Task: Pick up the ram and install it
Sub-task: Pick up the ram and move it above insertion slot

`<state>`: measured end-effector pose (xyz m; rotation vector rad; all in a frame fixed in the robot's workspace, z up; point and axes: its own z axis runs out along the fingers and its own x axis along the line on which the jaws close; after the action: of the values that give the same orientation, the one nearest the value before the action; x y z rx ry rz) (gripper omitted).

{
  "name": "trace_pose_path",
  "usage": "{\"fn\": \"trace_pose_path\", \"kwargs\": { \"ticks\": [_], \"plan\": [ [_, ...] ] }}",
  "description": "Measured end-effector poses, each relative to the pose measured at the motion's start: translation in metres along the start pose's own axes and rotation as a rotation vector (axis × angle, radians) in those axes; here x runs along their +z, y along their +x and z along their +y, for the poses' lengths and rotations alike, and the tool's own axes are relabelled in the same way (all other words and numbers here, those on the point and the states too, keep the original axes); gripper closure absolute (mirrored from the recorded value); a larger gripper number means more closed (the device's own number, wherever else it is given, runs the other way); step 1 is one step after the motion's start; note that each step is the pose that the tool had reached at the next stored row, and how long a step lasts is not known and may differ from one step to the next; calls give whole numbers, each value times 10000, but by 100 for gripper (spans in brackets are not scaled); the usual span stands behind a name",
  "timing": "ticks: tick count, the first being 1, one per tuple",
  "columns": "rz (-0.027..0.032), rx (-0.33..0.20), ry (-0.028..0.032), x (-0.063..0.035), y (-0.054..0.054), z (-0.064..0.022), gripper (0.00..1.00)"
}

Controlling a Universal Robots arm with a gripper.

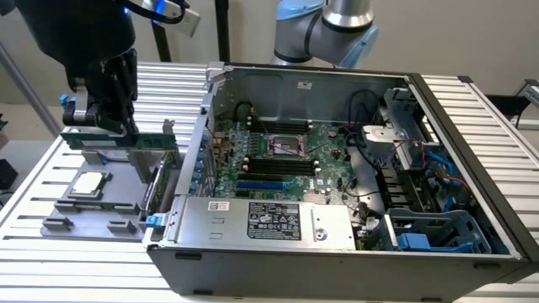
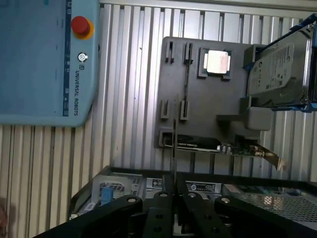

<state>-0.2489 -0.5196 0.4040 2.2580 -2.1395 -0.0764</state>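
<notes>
Along the exterior view's left edge of the slatted table (image 1: 34, 271) a grey holder tray (image 1: 59, 222) lies flat; its shaped pockets look made to stop each part from sliding; the square silver processor (image 1: 87, 184) sits in one near the tray's middle. Above the tray's far edge hangs the gripper (image 1: 101, 126), pressed together on the ram (image 1: 126, 140); it pinches the thin green stick by its flat faces so that the stick lies level (a hold that, to my eye, leaves the long edges free for a slot); from the wrist the stick is a mere sliver, edge-on between the dark fingers (image 2: 158, 213). The ram looks clear of the tray, and it is not over the computer. Just beside it, at the tray's edge nearest the case, an expansion card (image 1: 158, 173) stands on edge in its groove. Further right the open computer case (image 1: 252, 265) lies on its side, so the motherboard (image 1: 324, 148) faces up; its black memory slots (image 1: 278, 165) sit near the board's middle, well apart from the ram.
</notes>
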Motion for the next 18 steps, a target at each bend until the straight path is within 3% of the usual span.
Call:
{"fn": "trace_pose_path", "kwargs": {
  "ticks": [4,14,18],
  "plan": [
    [-12,-1,1,-51,8,-169,86],
    [-60,-4,3,-72,14,-607,86],
    [-174,-10,10,-53,3,-718,86]
  ]
}}
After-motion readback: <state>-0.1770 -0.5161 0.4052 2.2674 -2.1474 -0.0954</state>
